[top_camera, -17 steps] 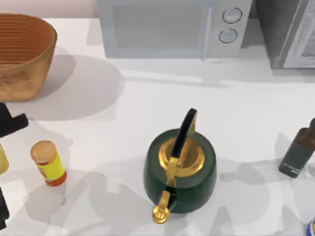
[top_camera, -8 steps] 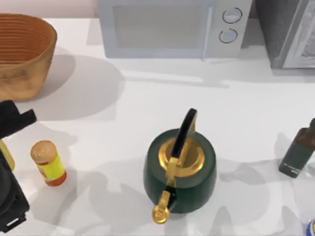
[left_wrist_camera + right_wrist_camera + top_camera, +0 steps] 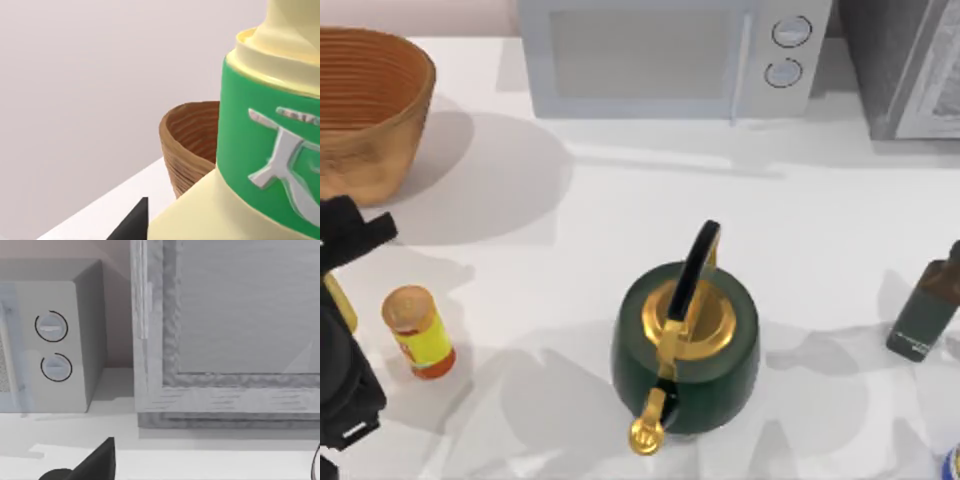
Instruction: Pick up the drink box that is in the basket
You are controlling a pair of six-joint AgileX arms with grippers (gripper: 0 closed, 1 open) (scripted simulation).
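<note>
The drink box (image 3: 340, 305) shows from above as a yellow sliver at the table's left edge, under our left gripper (image 3: 345, 240), outside the basket (image 3: 370, 110). The left wrist view shows the drink box (image 3: 260, 150) close up; we cannot tell the grip.

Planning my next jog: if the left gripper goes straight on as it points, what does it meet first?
The drink box, already right at the left gripper; beyond it, probably the basket wall, though depth is unclear.

Left arm at the frame's left edge.
Its gripper (image 3: 338, 290) is low left, gripping the drink box (image 3: 340, 303).
</note>
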